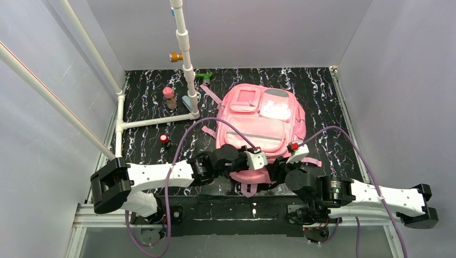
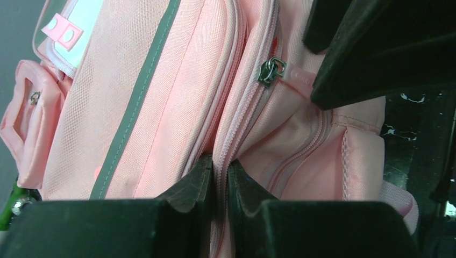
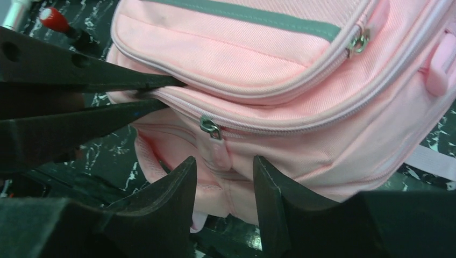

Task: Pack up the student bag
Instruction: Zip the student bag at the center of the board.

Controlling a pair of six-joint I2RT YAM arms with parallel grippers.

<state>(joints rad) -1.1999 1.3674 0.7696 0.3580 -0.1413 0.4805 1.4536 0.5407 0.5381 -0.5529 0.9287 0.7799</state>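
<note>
The student bag [image 1: 258, 121], a large pink backpack, lies flat on the dark marbled table, its near end toward the arms. My left gripper [image 2: 220, 169] is shut on the bag's zip seam [image 2: 236, 134] at that near end; in the top view it [image 1: 264, 160] sits at the bag's near edge. My right gripper [image 3: 225, 164] is open, its fingertips on either side of the pink pull tab [image 3: 219, 153] hanging from a metal zip slider [image 3: 211, 128]. Nothing is held in its jaws. The left gripper's fingers [image 3: 97, 80] show on the left of the right wrist view.
A white pipe frame [image 1: 188, 70] stands at the back left, with an orange knob [image 1: 175, 56]. A pink bottle [image 1: 170, 98], a green item [image 1: 204, 75] and a small red-capped object [image 1: 164, 139] stand left of the bag. Grey walls enclose the table.
</note>
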